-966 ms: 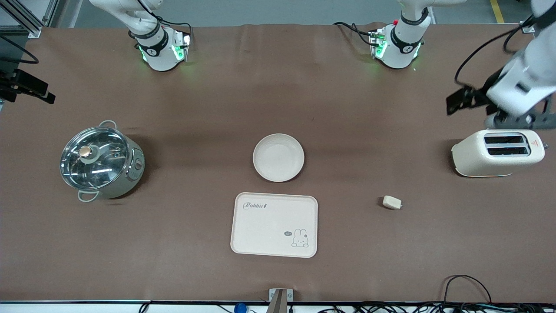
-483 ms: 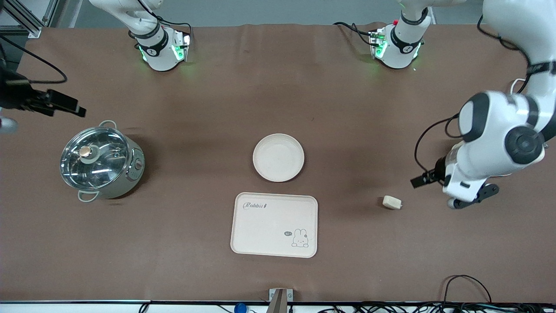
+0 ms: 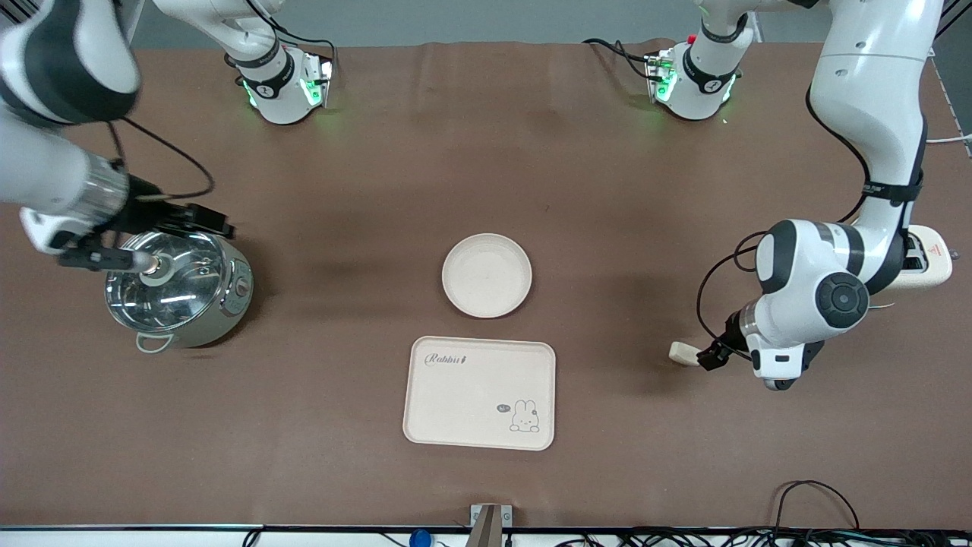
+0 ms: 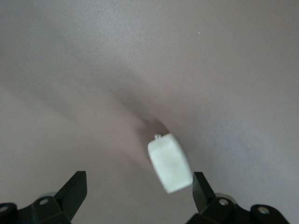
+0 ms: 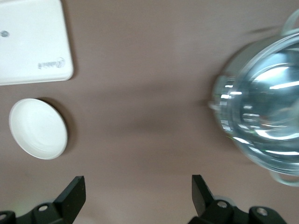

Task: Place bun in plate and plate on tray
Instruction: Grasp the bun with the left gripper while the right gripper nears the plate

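**A:** Start with the biggest thing, would you?

**B:** The brown surface. On it, toward the right arm's end, at about nine o'clock from the plate, stands a steel pot with a glass lid. Toward the left arm's end, at three o'clock from the plate, a cream toaster shows partly from under the left arm.

**A:** And the task's things?

**B:** The rabbit tray lies flat, nearer the front camera than the plate, at six o'clock from it, with a strip of bare surface between them. The plate sits mid-surface with nothing in it. The bun lies on the surface at roughly four o'clock from the plate, well apart from it and from the tray.

**A:** Where are the hands?

**B:** The left hand is low over the bun. In the left wrist view its fingers are spread wide with the bun between them, close by one finger; whether it touches I cannot tell. The right hand is high over bare surface beside the pot, and the right wrist view shows its fingers apart and holding nothing, with the pot, plate and tray below.
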You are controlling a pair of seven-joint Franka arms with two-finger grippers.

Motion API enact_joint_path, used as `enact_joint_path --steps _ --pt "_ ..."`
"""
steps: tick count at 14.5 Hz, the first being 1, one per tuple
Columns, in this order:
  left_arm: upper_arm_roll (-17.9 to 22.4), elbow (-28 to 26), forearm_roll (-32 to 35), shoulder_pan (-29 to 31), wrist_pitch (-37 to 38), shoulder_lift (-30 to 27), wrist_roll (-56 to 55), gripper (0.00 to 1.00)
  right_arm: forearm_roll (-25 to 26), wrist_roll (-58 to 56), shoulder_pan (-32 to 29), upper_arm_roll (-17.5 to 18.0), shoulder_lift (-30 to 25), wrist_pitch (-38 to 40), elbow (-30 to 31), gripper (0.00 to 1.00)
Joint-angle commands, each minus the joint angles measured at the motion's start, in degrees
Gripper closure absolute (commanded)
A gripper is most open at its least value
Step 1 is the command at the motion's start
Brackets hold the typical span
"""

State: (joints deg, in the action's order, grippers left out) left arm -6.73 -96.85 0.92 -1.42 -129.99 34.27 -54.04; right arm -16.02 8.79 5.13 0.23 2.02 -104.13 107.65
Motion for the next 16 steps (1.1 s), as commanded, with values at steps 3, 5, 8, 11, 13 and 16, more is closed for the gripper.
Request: enact_joint_path --steps 3,5,8,11,13,16 --pt "-0.39 -1.06 -1.01 -0.07 -6.76 3.08 -4.93 0.00 -10.25 1.57 6.18 -0.41 -1.58 -20.81 15.21 0.00" --pt "-0.39 -0.97 -0.92 -0.68 -7.03 3.96 -5.29 0.00 -12.01 4.20 11.89 -0.41 1.39 -31.26 18.54 0.00" --pt "-1.61 -0.89 -1.18 -0.95 -7.03 4.84 -5.73 0.32 -12.20 14.55 20.69 -0.49 6.67 -41.94 20.32 0.00" --pt "-1.88 -0.71 -1.71 -1.12 -7.03 5.81 -6.17 0.55 -12.20 15.82 23.95 -0.49 9.75 -44.67 20.32 0.00" --pt "-2.67 -0.71 -1.88 -1.39 -7.03 5.72 -6.34 0.72 -12.28 16.08 27.72 -0.58 13.34 -47.81 20.23 0.00" --pt "-4.69 -0.45 -1.88 -1.91 -6.50 5.37 -9.58 0.81 -12.28 20.90 31.15 -0.58 17.04 -53.80 19.80 0.00"
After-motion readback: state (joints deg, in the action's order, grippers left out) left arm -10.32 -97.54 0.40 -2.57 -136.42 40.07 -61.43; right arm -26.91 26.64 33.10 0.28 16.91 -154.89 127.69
